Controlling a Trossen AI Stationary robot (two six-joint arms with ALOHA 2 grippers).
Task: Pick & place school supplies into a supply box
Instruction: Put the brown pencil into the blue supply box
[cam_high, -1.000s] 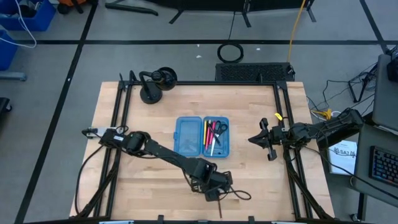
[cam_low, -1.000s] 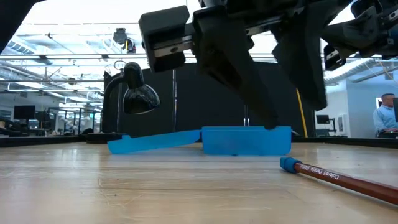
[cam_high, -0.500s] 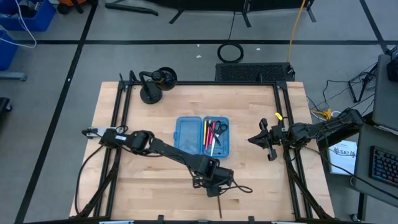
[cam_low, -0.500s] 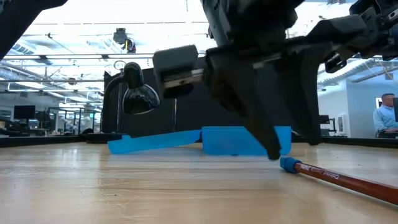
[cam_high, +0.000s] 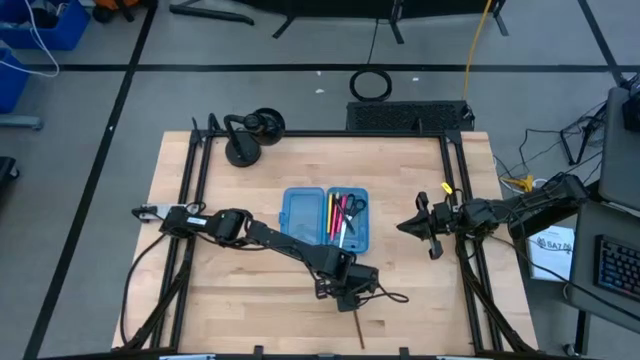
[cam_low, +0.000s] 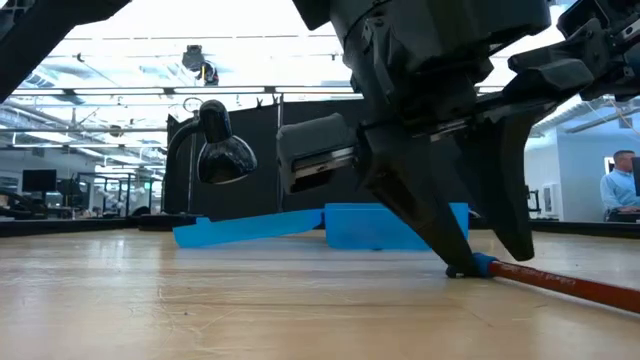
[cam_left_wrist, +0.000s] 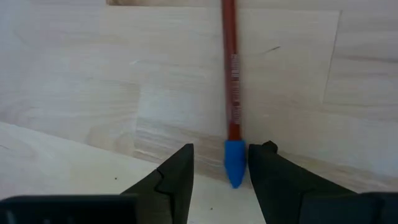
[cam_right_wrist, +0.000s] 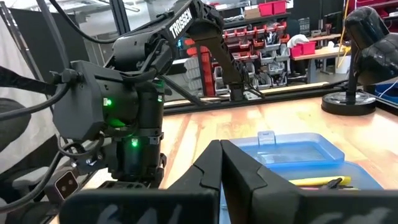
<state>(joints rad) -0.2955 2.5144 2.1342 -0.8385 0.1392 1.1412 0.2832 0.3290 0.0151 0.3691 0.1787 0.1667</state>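
The left gripper (cam_left_wrist: 221, 168), fingers parted around the blue cap end of a slim, stiff, light red-brown wooden pencil (cam_left_wrist: 231, 87) lying at the table's six o'clock below the translucent blue plastic case (cam_high: 325, 220), should pinch that end lest it roll, while the right gripper (cam_high: 428, 226) waits closed at three o'clock.

Black desk lamp (cam_high: 250, 135) is sitting at my far left corner of the wooden table (cam_high: 400, 170), head drooping down. Coiled cable (cam_high: 371, 84) is lying on the grey floor past the far edge. Keyboard (cam_high: 617, 270) is showing off to my right.
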